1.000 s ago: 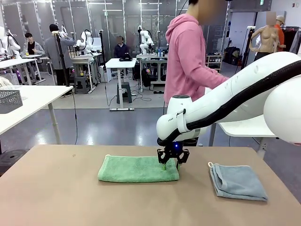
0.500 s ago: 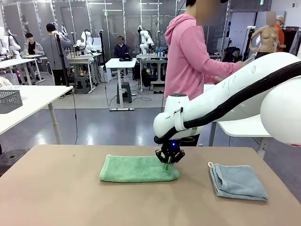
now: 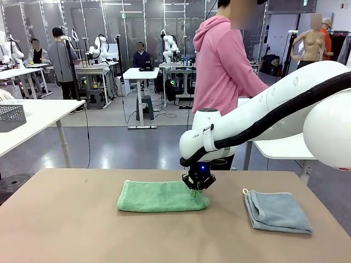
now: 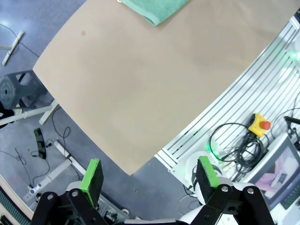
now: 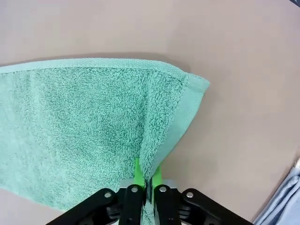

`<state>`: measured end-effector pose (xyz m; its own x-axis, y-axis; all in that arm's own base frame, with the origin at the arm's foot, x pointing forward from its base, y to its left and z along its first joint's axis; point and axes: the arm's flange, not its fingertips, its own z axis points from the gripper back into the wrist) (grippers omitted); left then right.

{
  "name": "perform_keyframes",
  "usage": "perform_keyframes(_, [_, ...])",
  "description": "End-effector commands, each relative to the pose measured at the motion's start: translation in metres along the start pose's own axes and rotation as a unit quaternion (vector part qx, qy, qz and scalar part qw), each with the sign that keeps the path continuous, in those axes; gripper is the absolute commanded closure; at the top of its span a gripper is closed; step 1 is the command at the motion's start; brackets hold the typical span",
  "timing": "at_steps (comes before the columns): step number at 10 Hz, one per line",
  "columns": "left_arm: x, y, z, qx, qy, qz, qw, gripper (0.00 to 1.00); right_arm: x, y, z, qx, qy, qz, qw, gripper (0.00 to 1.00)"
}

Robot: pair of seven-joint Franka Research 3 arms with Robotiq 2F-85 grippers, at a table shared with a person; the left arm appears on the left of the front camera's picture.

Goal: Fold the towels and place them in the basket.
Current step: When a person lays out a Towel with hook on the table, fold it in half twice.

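A green towel [image 3: 162,196] lies folded lengthwise in the middle of the table. My right gripper [image 3: 197,186] is shut on its right end, pinching the edge; in the right wrist view the green towel [image 5: 93,126] rises slightly into my right gripper [image 5: 146,180]. A light blue-grey towel [image 3: 277,211] with a small corner loop lies folded at the table's right, and its edge [image 5: 283,206] peeks in at the corner. My left gripper [image 4: 150,176] hangs open high above the table's edge, a corner of the green towel [image 4: 157,10] far off. The basket is on the white table at the far left.
A person in a pink hoodie [image 3: 222,71] stands at the far side, beyond the table [image 3: 66,219]. Below the left wrist lie the robot's base, cables and a yellow emergency button [image 4: 260,125].
My right gripper has shut on the green towel's right end; the towel shifted a little to the right.
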<state>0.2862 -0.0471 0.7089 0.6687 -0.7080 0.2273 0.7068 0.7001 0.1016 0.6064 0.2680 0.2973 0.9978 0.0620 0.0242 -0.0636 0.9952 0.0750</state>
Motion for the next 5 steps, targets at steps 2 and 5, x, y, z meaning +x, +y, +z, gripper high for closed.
perform_keyframes(2, [-0.001, 0.000, -0.001, 0.004, 0.002, -0.002, 1.000, 0.00, -0.013, -0.034, 0.040, -0.030, 0.006, 0.041, 0.999, 1.00])
perform_keyframes(5, [-0.001, 0.000, -0.001, 0.004, 0.002, -0.002, 1.000, 0.00, -0.026, -0.019, 0.104, -0.057, -0.019, 0.111, 0.992, 1.00])
